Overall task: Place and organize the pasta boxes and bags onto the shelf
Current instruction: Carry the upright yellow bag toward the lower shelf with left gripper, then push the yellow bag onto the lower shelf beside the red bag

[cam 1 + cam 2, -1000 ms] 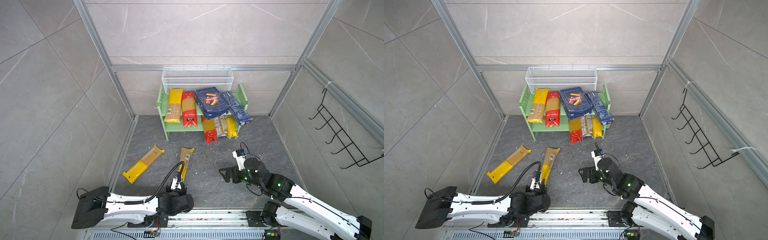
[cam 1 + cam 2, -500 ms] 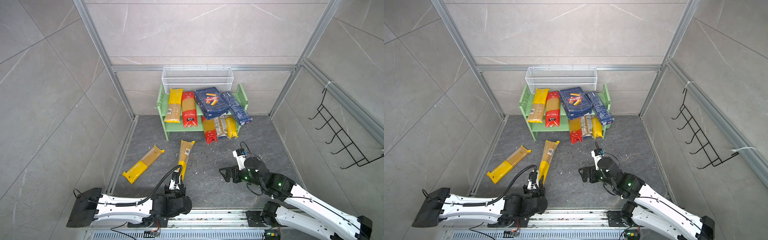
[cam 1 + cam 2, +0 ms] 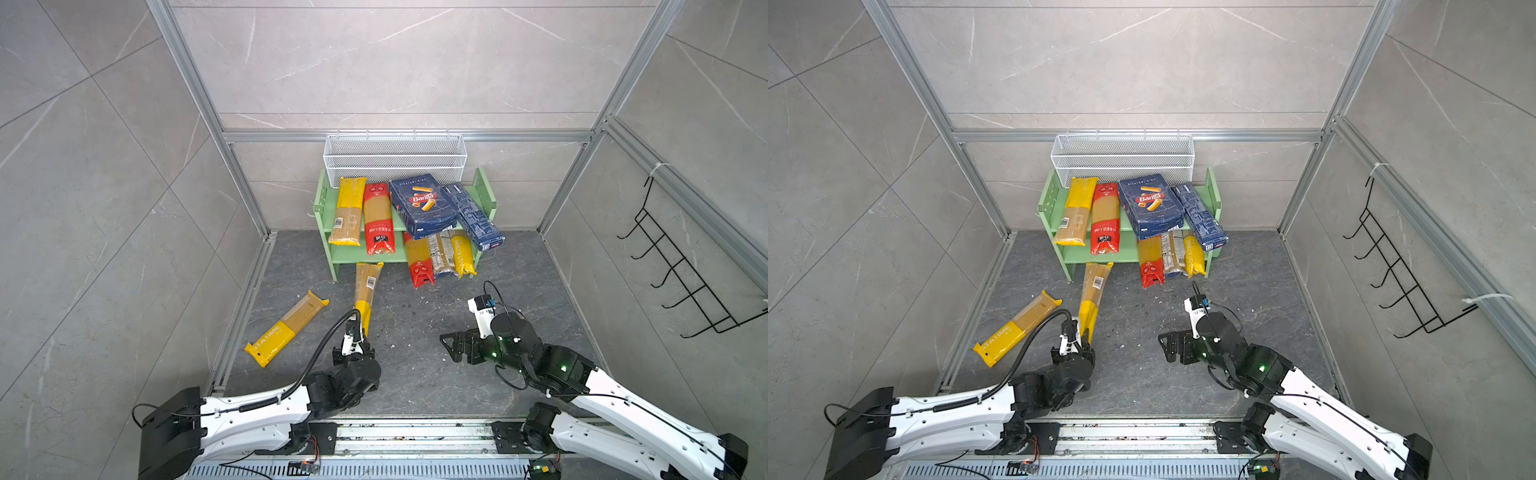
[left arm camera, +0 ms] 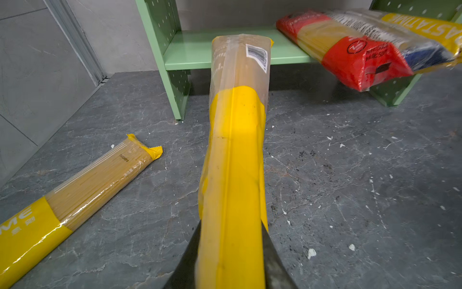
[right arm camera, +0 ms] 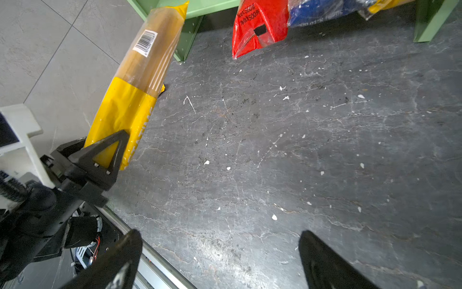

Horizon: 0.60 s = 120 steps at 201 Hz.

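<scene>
spaghetti packet (image 3: 366,286), yellow at the near end and clear at the far end, is clamped in the left gripper (image 3: 362,332), whose jaws are closed tight on the yellow end; the left wrist view shows the black fingers (image 4: 271,252) pressed against both sides of the wrap. the packet is lifted clear of the dark stone floor (image 3: 415,324) and points toward the green shelf (image 3: 322,208), its barcoded tip at the front edge of the lower board, left of the middle; whether the tip rests on the board cannot be told. a second yellow packet (image 3: 286,328) lies flat on the floor at a slant, well left of the held one and apart from the shelf. on the upper board a yellow bag (image 3: 348,212) and a red bag (image 3: 378,220) lie side by side, with the wide barilla box (image 3: 424,205) and the narrow blue box (image 3: 473,216) to their right, the wide one partly over the narrow one. three more bags (image 3: 440,255) on the lower board jut out past its front edge. the right gripper (image 3: 451,348) hangs low over bare floor on the right, jaws spread wide and holding nothing. a white wire basket (image 3: 395,160) sits behind the shelf, and a black hook rack (image 3: 681,266) hangs on the right wall.
</scene>
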{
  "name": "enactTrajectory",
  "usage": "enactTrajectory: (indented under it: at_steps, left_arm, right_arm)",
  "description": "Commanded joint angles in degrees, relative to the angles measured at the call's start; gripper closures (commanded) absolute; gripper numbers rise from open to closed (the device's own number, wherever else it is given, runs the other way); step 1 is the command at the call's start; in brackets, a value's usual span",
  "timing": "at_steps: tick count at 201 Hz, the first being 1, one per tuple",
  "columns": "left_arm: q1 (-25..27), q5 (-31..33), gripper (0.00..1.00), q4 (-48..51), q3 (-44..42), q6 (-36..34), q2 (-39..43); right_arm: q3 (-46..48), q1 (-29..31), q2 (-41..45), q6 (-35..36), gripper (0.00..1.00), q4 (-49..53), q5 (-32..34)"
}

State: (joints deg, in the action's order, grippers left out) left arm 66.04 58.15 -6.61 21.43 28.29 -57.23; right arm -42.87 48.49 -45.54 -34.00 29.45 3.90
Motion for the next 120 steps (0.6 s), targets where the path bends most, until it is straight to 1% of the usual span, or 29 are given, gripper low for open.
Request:
enactTrajectory:
  at_steps: [1,16,50,82,120]
  left_arm:
    - [-3.9,-3.3,1.00,-14.0,6.4,-7.3,-3.3]
    - [-5.7,-5.9,1.00,-16.1,8.3,-8.7,-6.3]
    - [-7.3,-8.3,1.00,-20.7,12.5,-12.2,-11.7]
    - [-8.9,-9.7,1.00,-23.4,14.8,-12.8,-15.4]
    - [-11.1,-9.2,1.00,-30.2,17.0,-15.2,-20.3]
  right_arm:
    - [-0.7,-0.1,1.3,1.3,0.01,1.8,1.9]
    - [-0.8,-0.1,1.5,1.5,0.00,2.3,2.2]
    - [-0.9,-0.2,1.2,2.2,0.00,3.1,3.1]
    - [-1.5,-0.2,0.2,2.9,0.00,3.2,3.6]
    - [-2.3,-0.5,-1.6,3.8,0.00,3.0,3.6]
